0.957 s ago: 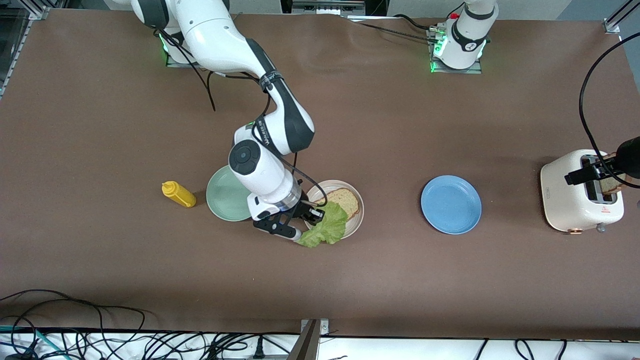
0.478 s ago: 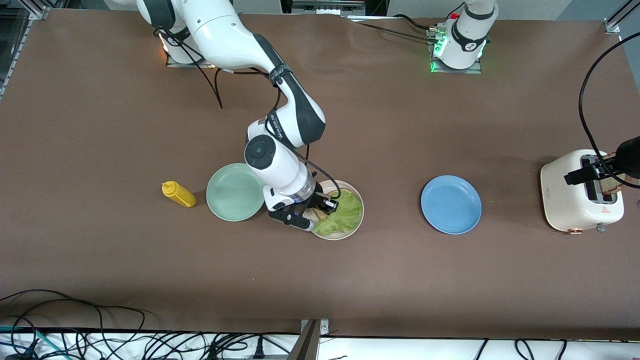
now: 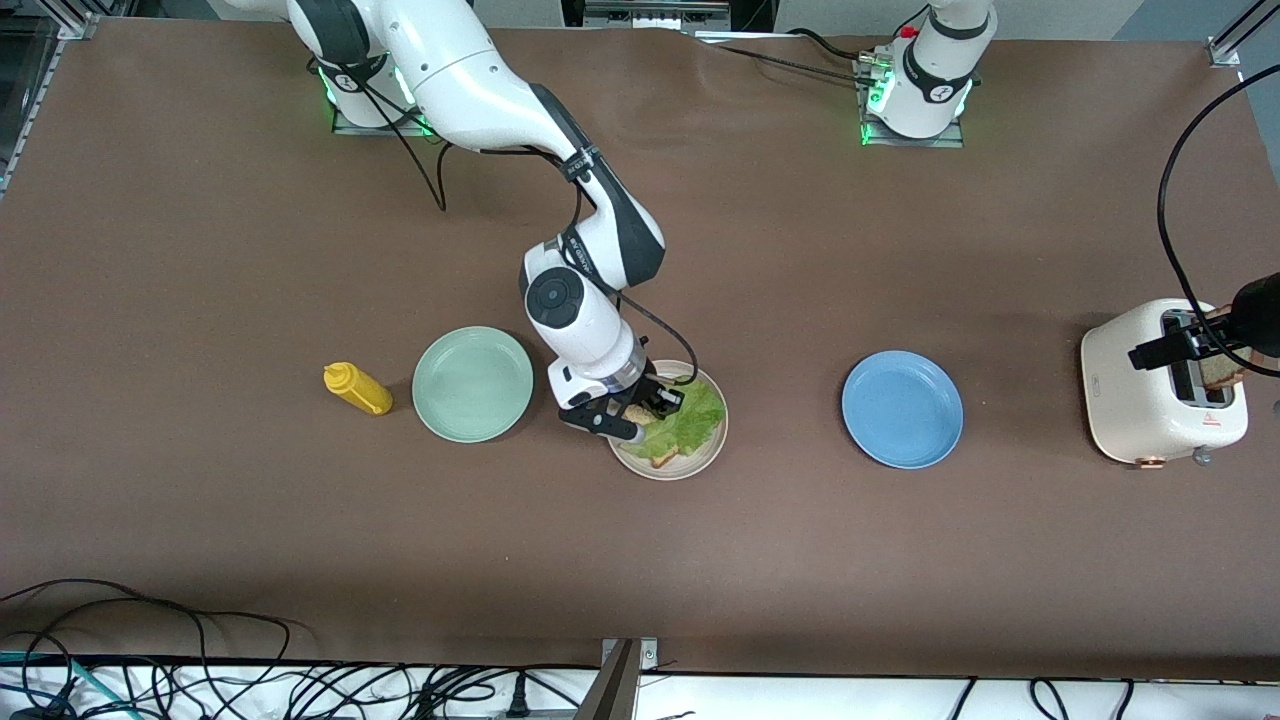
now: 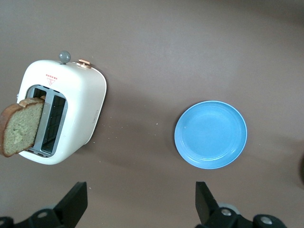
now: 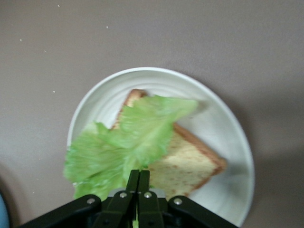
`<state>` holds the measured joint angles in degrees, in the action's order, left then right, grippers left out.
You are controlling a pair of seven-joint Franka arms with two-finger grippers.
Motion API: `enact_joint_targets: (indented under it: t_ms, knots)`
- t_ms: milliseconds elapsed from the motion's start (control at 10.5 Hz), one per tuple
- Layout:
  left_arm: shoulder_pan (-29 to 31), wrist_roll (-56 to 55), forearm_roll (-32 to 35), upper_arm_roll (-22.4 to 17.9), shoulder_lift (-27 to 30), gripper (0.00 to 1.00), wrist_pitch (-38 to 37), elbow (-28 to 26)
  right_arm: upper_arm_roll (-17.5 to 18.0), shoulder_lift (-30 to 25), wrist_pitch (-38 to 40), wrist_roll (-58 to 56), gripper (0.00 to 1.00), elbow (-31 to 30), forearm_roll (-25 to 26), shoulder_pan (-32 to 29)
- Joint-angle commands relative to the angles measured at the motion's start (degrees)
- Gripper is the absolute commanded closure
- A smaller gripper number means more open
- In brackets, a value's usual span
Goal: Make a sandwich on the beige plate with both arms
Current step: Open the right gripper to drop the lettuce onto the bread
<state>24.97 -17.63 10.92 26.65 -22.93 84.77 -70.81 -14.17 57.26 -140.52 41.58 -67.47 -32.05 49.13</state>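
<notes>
Lettuce [image 3: 690, 418] drapes over the bread [image 3: 663, 457] on the beige plate [image 3: 700, 463], pinched at its nine o'clock edge by the right end effector [image 3: 641, 415]. Left end effector [image 4: 140, 209] hangs open above the worktop [image 3: 800, 560], the toaster [image 3: 1160, 385] at its ten o'clock in the wrist view.

We count three plates on the table: one beige plate [image 3: 712, 447], one mint-green plate [image 3: 472, 384], one blue plate [image 3: 902, 408]. We see two bread slices [image 3: 663, 456] [image 4: 19, 127], one lettuce leaf [image 3: 690, 418], one toaster [image 3: 1150, 400], one yellow bottle [image 3: 357, 388], and two arms.

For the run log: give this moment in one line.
right gripper: shut on lettuce leaf, over beige plate | left gripper: open, waiting
</notes>
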Motion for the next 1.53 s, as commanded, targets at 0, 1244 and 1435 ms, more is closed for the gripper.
enact_joint_targets:
  t_ms: [0, 1244, 1435]
  knots:
    - [0.3, 1.1, -1.3, 0.2, 0.7, 0.00, -0.3, -0.5, 0.6, -1.8, -0.5, -0.2, 0.63, -2.1, 1.3, -0.5]
    - [0.1, 0.9, -1.3, 0.2, 0.7, 0.00, -0.3, -0.4, 11.1, -29.9, 34.9, -76.7, 0.00, -22.6, 3.5, -36.3]
    - [0.0, 0.9, -1.3, 0.2, 0.7, 0.00, -0.3, -0.4, 10.7, -29.8, 36.0, -91.8, 0.00, -23.5, 3.6, -40.5]
